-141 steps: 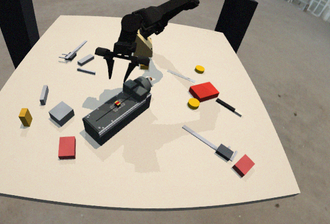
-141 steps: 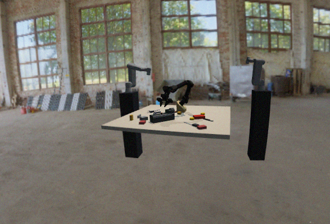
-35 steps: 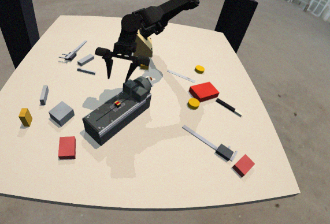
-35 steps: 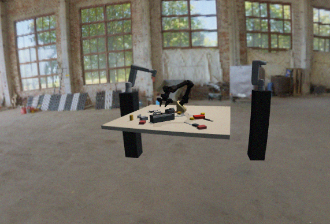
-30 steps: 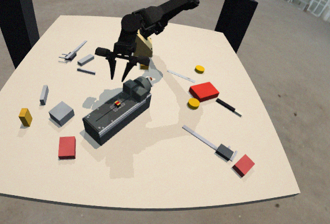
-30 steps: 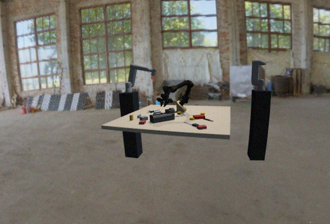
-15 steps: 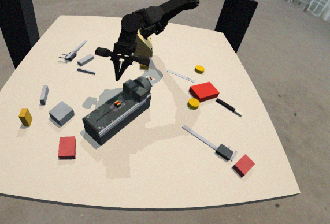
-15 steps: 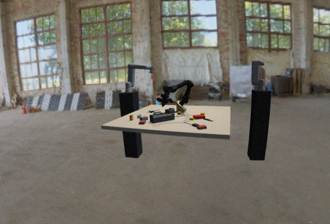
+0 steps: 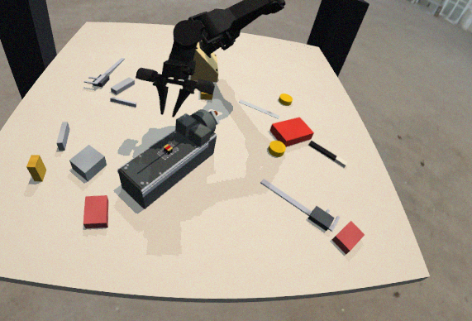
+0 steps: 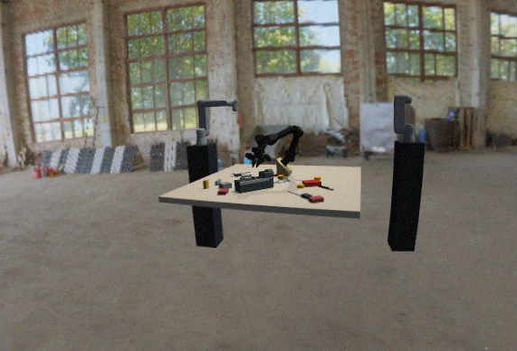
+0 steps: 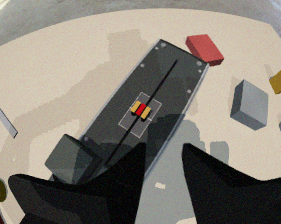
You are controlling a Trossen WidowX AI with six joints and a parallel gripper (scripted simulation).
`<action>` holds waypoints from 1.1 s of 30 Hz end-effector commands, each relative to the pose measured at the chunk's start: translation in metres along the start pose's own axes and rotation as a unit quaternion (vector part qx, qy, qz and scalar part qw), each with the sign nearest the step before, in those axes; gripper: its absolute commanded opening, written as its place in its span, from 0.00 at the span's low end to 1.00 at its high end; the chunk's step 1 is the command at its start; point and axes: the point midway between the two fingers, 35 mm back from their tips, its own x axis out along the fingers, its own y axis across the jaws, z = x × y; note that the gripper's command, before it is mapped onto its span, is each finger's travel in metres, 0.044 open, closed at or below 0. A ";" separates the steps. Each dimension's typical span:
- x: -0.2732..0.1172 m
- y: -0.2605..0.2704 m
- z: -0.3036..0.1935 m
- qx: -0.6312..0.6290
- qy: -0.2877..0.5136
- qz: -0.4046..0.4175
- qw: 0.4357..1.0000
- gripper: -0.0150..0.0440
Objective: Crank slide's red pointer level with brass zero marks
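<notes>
The dark machine (image 9: 182, 173) (image 10: 254, 184) (image 11: 151, 65) lies at a slant on the table, its slot running lengthwise. The red pointer (image 9: 168, 147) (image 11: 140, 110) sits between two brass marks and looks about level with them; a small offset cannot be judged. A round housing (image 9: 205, 119) is at the machine's far end, with a small reddish-brown and pale crank part (image 9: 216, 112) just past it; the wrist view does not show the crank. My gripper (image 9: 168, 115) (image 10: 254, 166) (image 11: 164, 149) is partly open and empty, above and beside the housing end, away from the crank.
Dark blocks (image 9: 200, 132) (image 11: 72, 158) stand on the machine near the housing. A grey block (image 9: 88, 162) (image 11: 249, 105) and a red block (image 9: 96, 211) (image 11: 205, 49) lie beside its near end. A larger red block (image 9: 292, 131), yellow discs and calipers lie farther out.
</notes>
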 end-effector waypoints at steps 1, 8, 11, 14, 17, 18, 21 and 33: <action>0.000 0.000 0.000 0.000 0.000 -0.001 1.000 0.61; 0.000 0.000 0.000 0.000 0.000 -0.001 1.000 0.92; 0.000 0.000 0.000 0.000 0.000 -0.001 1.000 1.00; 0.000 0.000 0.000 0.000 0.000 -0.001 1.000 0.87; 0.000 0.000 0.000 0.000 0.000 -0.001 1.000 0.73; 0.000 0.000 0.000 0.000 0.000 -0.001 1.000 0.69; 0.000 0.000 0.000 0.000 0.000 -0.001 1.000 0.56; 0.000 0.000 0.000 0.000 0.000 -0.001 1.000 0.25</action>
